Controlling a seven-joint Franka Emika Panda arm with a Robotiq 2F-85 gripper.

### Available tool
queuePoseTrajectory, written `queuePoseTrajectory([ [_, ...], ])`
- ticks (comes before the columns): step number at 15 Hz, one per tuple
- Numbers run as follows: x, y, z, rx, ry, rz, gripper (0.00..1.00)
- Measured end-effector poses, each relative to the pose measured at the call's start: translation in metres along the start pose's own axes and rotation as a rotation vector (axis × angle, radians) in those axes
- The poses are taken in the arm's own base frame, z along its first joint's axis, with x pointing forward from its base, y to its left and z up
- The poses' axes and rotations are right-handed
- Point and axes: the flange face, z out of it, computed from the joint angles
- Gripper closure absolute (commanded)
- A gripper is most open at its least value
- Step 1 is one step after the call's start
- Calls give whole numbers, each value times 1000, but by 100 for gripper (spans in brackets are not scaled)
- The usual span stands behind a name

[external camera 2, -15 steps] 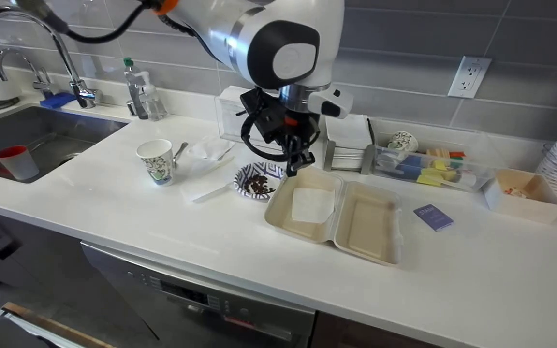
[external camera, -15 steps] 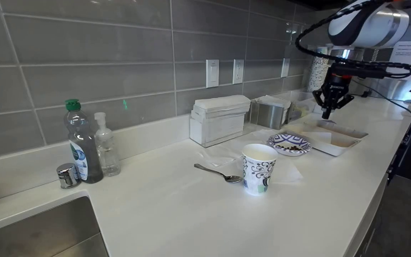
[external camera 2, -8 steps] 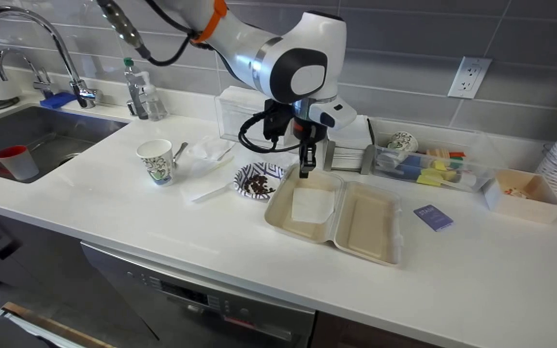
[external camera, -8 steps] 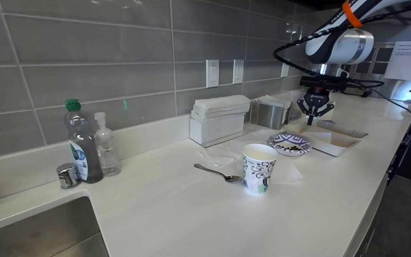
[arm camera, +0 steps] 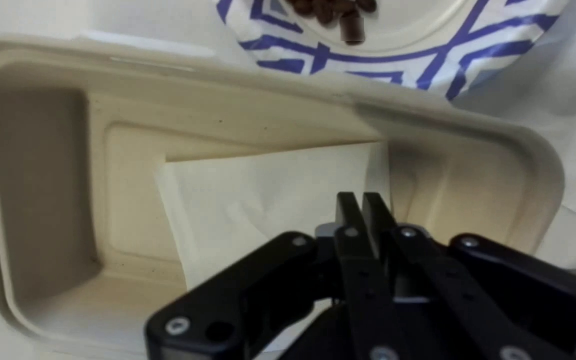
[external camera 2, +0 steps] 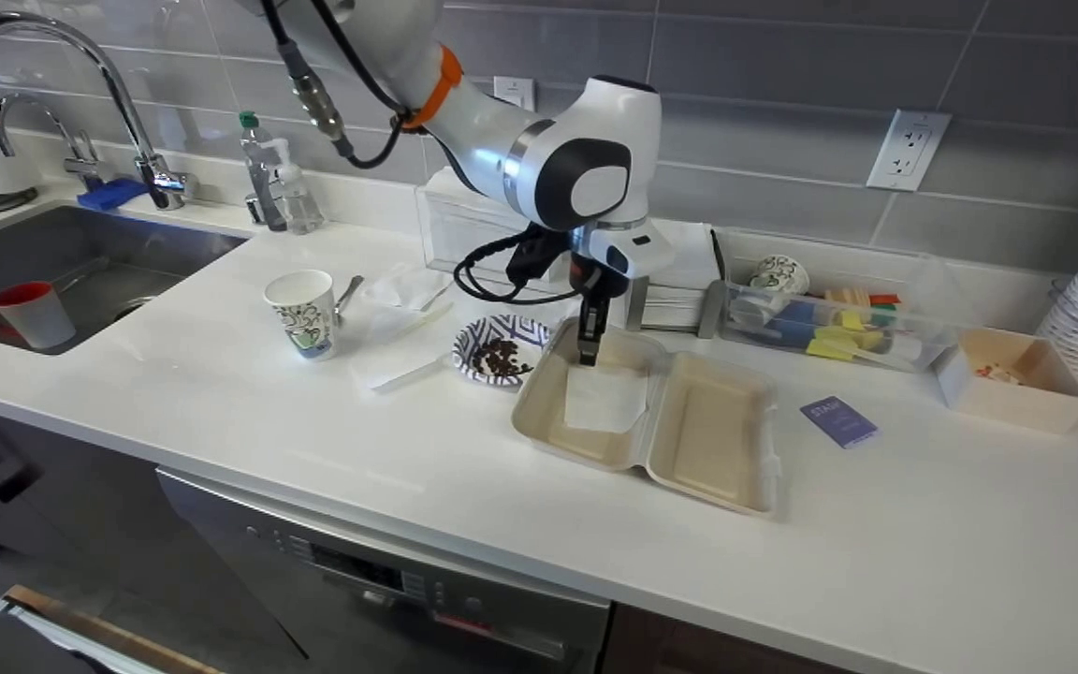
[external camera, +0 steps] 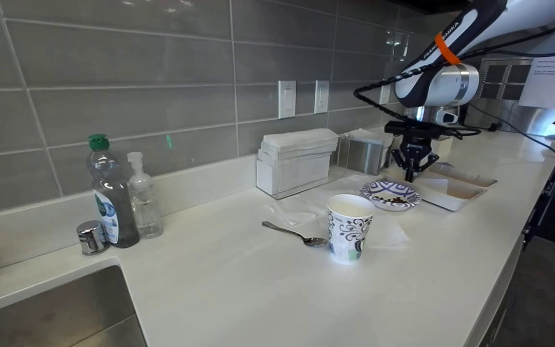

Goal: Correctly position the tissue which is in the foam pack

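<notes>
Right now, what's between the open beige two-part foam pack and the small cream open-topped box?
A flat purple rectangular packet with pale lettering lies on the white counter between the foam pack and the box; an exterior view shows it.

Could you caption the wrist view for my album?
Black gripper over white tissue in a foam pack, beside a purple-patterned paper bowl.

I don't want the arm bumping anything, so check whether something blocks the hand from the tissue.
Nothing visible stands between the hand and the tissue; whether they touch, I cannot tell. The patterned bowl lies outside the foam pack, off that path.
</notes>
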Motion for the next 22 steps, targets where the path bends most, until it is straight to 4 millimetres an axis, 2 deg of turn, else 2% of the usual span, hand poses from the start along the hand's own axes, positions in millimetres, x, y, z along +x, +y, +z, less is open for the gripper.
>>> queuePoseTrajectory([
  [2,1,-2,5,-4,-3,8,49],
  [4,1,-4,8,0,-10,16,51],
  [6,1,-8,8,20,-9,20,58],
  [9,-2,-13,9,50,-1,21,78],
  [14,-4,-16,13,54,3,12,65],
  [15,-4,-16,15,52,2,9,72],
  [16,-4,-16,16,50,2,6,70],
  [20,-5,-16,20,43,-1,-9,82],
  [21,-5,-16,22,41,-1,-10,81],
  [22,-5,-16,23,39,-2,-13,89],
])
